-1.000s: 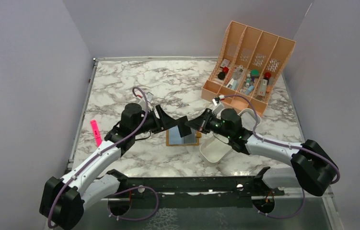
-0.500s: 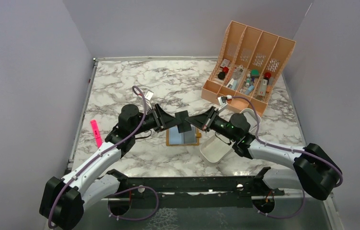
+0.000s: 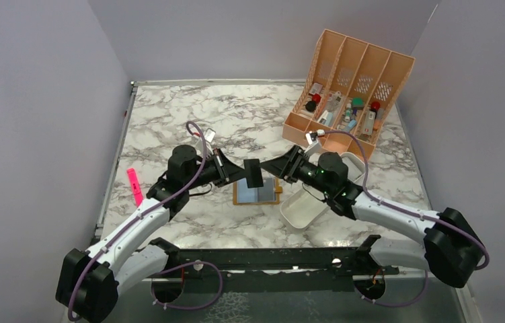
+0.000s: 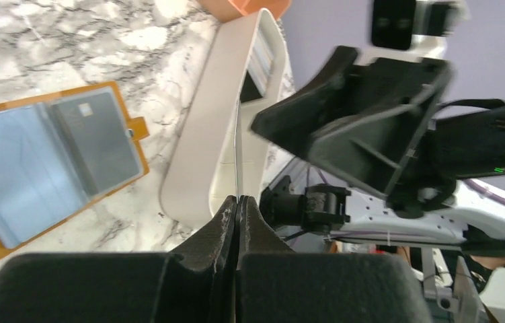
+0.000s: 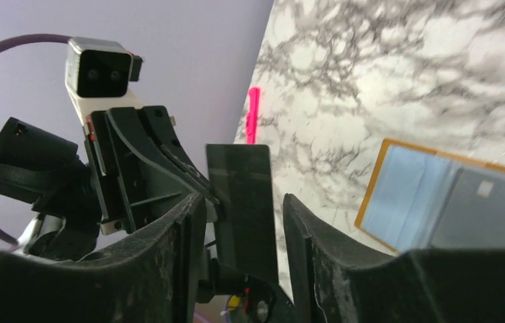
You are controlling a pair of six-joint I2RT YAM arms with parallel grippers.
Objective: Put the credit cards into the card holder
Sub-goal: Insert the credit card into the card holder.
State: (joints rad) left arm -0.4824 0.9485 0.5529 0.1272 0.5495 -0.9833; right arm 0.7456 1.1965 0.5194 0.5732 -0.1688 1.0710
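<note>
The table (image 3: 169, 121) looks glossy marble, the card holder (image 4: 54, 158) leather-like

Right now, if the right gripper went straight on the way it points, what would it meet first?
Probably the credit card, between the right gripper's open jaws and clamped by the left gripper; depth beyond is unclear.

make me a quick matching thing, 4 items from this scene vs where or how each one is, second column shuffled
1. dark card
2. card holder
3. white tray
4. pink marker

a. lies open on the table
b. pinched in the shut left gripper, up off the table
c. lies near the table's left edge
d. sits on the table just right of the card holder

Pairs: 1-b, 2-a, 3-d, 4-c
</note>
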